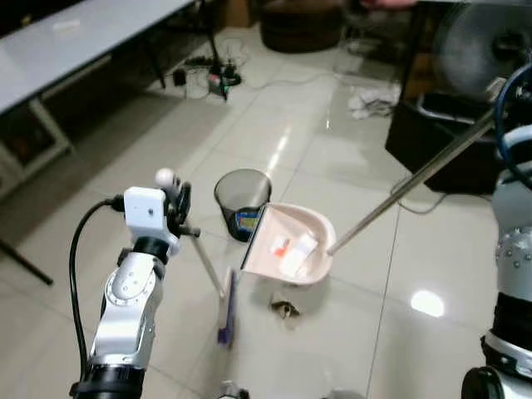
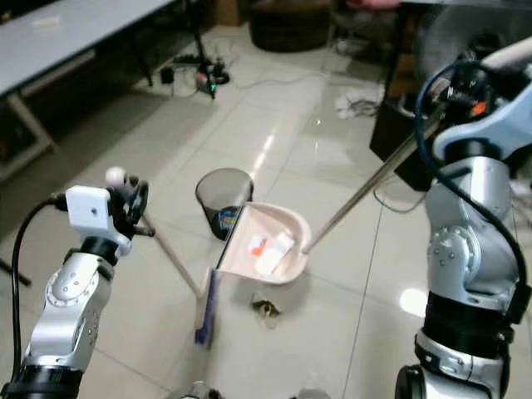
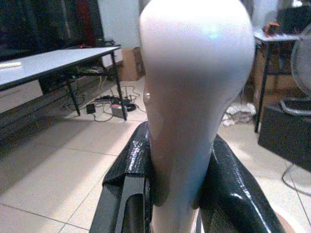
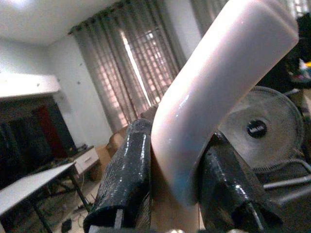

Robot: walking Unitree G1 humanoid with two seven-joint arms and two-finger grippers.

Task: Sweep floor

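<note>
Nearby, bin (image 1: 243,199) beside dustpan (image 1: 291,243), crumpled scrap (image 1: 285,309)

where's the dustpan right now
The dustpan is lifted and tilted at the middle of the head views, its mouth toward the bin just to its left, with a scrap on the floor below and the broom beside.

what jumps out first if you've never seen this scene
The pale pink plastic dustpan raised and tipped beside the small dark mesh wastebasket, with scraps of litter lying in it, its long silver pole running up to the right gripper. Next, the left gripper clamped on the white broom handle, and a crumpled brown scrap on the glossy tiled floor.
</note>
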